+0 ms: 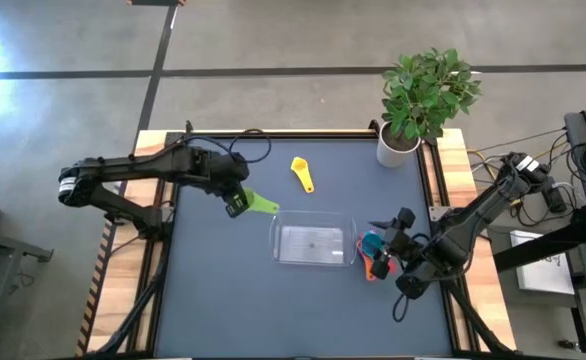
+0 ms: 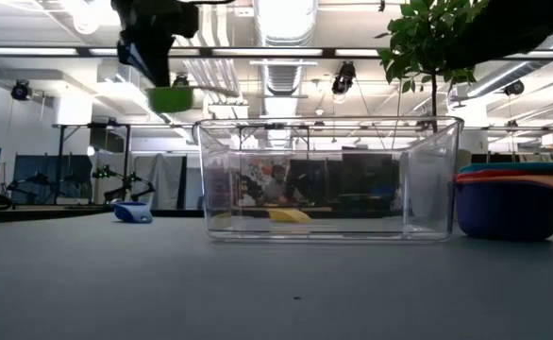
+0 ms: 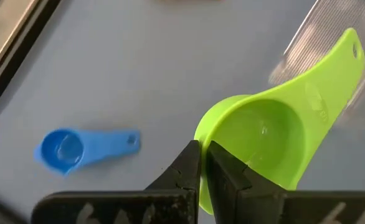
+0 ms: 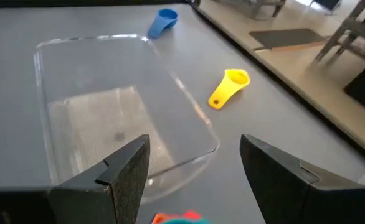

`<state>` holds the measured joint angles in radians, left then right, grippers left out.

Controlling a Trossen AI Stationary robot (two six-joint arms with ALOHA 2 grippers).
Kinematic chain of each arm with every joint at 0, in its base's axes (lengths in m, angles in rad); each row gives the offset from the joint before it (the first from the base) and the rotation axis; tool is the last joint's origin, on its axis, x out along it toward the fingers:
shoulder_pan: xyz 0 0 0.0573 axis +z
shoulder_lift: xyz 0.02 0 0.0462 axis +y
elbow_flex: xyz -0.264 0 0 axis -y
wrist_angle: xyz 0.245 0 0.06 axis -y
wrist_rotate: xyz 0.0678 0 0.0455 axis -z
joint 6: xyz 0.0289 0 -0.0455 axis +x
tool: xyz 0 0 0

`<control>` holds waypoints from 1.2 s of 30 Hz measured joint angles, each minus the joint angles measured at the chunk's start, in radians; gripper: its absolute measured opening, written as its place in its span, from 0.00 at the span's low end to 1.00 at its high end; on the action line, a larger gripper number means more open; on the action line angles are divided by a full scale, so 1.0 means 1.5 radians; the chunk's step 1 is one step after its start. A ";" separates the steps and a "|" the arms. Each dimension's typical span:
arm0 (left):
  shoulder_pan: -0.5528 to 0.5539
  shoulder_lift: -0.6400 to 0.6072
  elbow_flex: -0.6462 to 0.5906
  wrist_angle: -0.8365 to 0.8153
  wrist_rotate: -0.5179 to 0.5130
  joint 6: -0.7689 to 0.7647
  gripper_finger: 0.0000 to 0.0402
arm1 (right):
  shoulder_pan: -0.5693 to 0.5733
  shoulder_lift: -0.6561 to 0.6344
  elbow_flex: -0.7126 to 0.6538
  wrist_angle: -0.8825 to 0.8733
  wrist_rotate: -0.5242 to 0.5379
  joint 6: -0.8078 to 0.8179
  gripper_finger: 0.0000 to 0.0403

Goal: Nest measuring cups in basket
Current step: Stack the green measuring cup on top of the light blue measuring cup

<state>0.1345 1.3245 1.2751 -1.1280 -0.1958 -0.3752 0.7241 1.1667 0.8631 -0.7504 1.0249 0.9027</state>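
Note:
My left gripper [image 1: 236, 204] is shut on the green measuring cup [image 3: 263, 137] and holds it in the air [image 2: 171, 98], left of the clear basket [image 1: 313, 243]. A small blue cup [image 3: 83, 146] lies on the table below it. The yellow cup [image 1: 302, 173] lies on its side beyond the basket. Just right of the basket stands a stack of nested cups [image 2: 508, 203], blue at the bottom with orange, red and teal handles on top. My right gripper [image 4: 195, 177] hovers open above that stack and faces the basket. I cannot make out a purple cup. My left gripper pinches the green cup's bowl wall at the rim [image 3: 202, 132], on the side opposite the handle. One finger [image 3: 232, 171] is inside the bowl and one outside. The cup is lifted clear of the table, and its handle [image 3: 341, 59] points away from the fingers toward the basket.
A white pot with a green plant [image 1: 413, 110] stands at the table's far right corner. The basket [image 2: 328, 179] holds nothing. Wooden rails [image 1: 453, 170] run along the table's left and right edges. Bare dark table lies in front of the basket.

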 joint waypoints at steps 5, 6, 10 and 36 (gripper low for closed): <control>-0.001 0.023 0.012 0.061 0.002 0.011 0.00 | -0.050 0.000 0.000 0.113 -0.004 -0.157 0.59; -0.001 0.030 0.015 0.072 0.002 0.014 0.00 | -0.057 0.000 0.000 0.140 -0.009 -0.193 0.59; -0.001 0.068 0.037 0.095 0.024 0.023 0.00 | -0.074 0.001 0.000 0.223 -0.031 -0.302 0.59; -0.012 0.294 0.285 0.143 0.055 0.128 0.00 | -0.231 0.050 0.000 0.449 -0.079 -0.587 0.80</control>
<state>0.1158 1.7648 1.7023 -0.9128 -0.1139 -0.1837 0.3771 1.2412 0.8629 -0.0762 0.9068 0.0218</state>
